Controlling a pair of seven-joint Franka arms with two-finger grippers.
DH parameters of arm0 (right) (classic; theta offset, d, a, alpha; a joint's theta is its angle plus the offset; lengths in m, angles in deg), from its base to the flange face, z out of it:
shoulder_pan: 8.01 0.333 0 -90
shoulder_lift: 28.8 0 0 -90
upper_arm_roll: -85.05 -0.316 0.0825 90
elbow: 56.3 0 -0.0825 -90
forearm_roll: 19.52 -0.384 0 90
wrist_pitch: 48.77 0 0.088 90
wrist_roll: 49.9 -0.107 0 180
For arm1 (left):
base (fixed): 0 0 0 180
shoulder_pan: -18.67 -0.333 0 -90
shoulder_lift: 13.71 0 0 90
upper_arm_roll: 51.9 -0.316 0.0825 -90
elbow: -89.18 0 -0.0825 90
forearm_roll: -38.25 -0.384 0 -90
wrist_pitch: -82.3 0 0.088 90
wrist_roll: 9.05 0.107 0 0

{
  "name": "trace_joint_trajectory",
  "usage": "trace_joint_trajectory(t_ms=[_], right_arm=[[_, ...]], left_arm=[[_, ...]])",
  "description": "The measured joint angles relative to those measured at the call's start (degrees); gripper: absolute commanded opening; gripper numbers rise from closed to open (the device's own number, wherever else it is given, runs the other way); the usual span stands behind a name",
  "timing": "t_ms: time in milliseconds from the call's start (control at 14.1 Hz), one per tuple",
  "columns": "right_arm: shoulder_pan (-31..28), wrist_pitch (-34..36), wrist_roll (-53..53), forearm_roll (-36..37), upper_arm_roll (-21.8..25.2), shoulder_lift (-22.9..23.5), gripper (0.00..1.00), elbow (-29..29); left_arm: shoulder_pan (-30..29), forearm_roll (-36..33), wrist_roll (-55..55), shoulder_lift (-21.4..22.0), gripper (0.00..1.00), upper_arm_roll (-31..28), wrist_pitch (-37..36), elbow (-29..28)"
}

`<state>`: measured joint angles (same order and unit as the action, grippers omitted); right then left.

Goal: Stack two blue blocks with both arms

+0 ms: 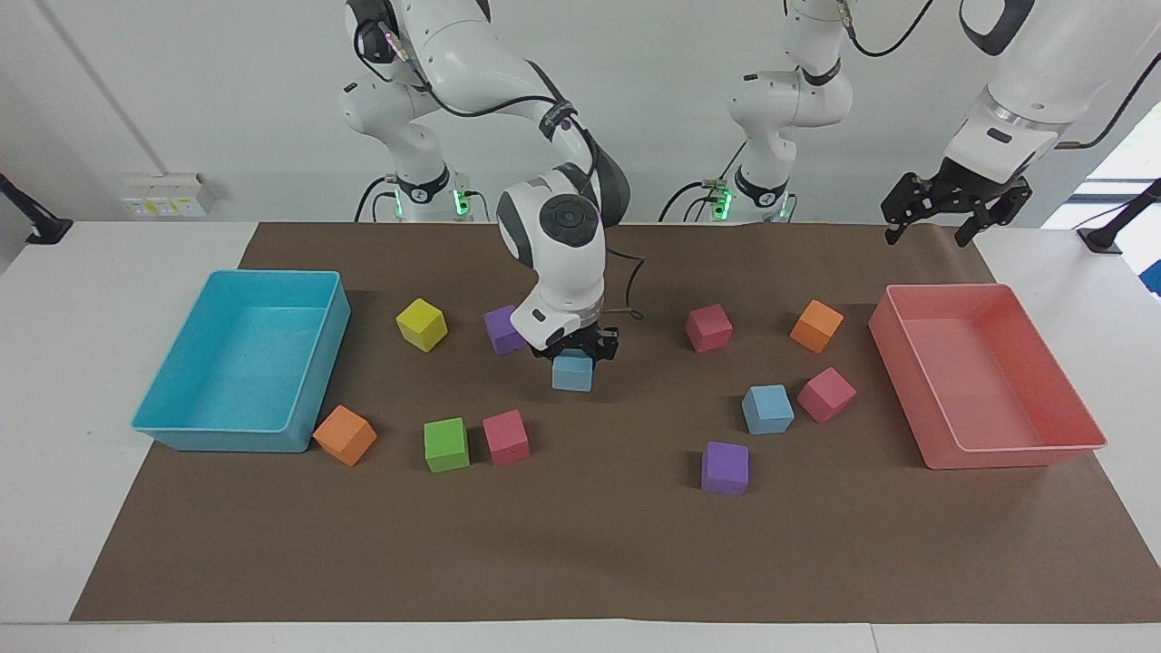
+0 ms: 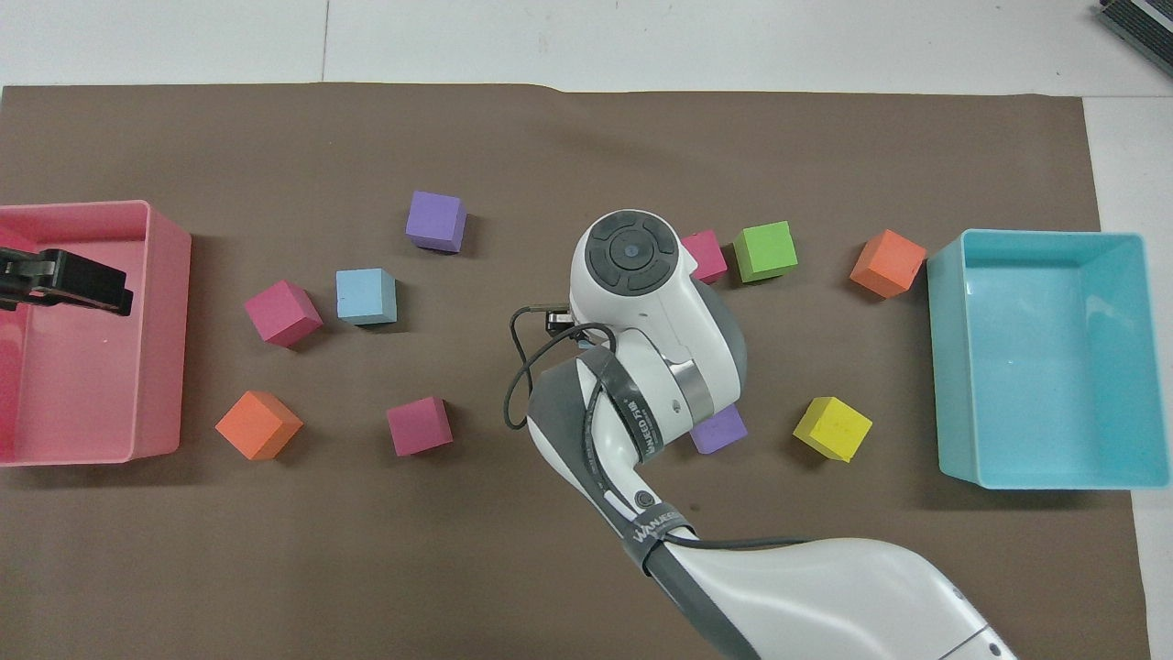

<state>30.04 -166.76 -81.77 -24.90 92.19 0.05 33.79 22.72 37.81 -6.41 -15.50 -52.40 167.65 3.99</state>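
Over brown mat, right pincer [image 1: 575, 352] clasps blue block [image 1: 572, 373] hanging beneath it

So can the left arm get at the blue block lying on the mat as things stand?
Probably yes: the left gripper is open, hanging over the pink tray, and nothing covers the blue block; a pink cube sits close beside it.

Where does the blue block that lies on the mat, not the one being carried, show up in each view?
Facing view: the loose blue block lies right of centre, beside a pink block, with a purple block below it.
Overhead view: the same block lies left of centre, with the pink block to its left and the purple block above it.
Shared landmark: the pink tray at the left arm's end of the table.
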Motion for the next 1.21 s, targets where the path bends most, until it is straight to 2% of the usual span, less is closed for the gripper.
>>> trace_joint_trajectory(t_ms=[426, 851, 1206], right_arm=[[0.7, -2.9, -0.5, -0.1, -2.0, 3.1, 0.0, -0.1], [0.8, -4.5, 0.7, 0.0, -2.5, 3.9, 0.0, -0.1], [1.8, -4.5, 1.5, 0.0, -2.8, 4.6, 0.0, 0.0]], left_arm=[[0.0, 0.0, 0.0, -2.9, 1.0, 0.4, 4.3, -0.1], [0.5, 0.0, 0.0, -6.9, 1.0, 1.3, 10.6, -0.5], [3.3, 0.0, -2.5, -9.3, 1.0, 1.5, 18.0, -4.9]])
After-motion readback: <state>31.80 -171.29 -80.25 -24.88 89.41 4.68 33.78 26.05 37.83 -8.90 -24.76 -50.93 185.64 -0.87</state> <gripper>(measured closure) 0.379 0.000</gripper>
